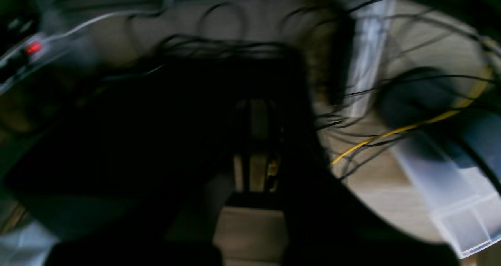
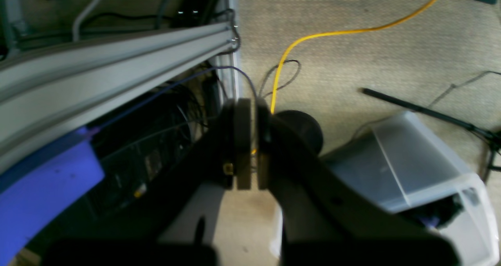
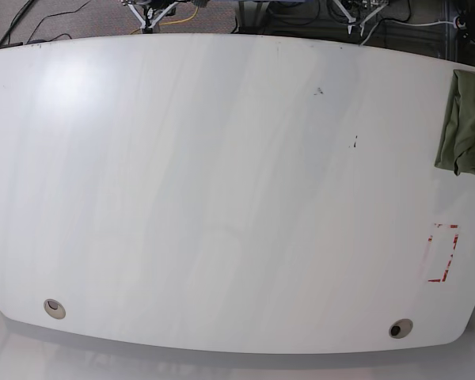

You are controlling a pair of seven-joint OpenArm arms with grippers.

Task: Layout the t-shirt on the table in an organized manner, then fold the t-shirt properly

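Note:
The olive-green t-shirt [image 3: 464, 123] lies bunched at the far right edge of the white table [image 3: 222, 182] and is partly cut off by the frame. Both grippers show at the top edge of the base view. My right gripper [image 2: 252, 141] hangs over carpeted floor beside the table frame, its fingers [image 2: 242, 141] nearly together and holding nothing. My left gripper [image 1: 254, 144] shows dark and blurred over a tangle of cables, its fingers close together and empty. The t-shirt appears in neither wrist view.
A red dashed rectangle [image 3: 442, 253] marks the table's right front. There are grommet holes at the front left [image 3: 55, 308] and front right [image 3: 400, 328]. On the floor are a clear plastic bin [image 2: 411, 168] and a yellow cable [image 2: 332, 33].

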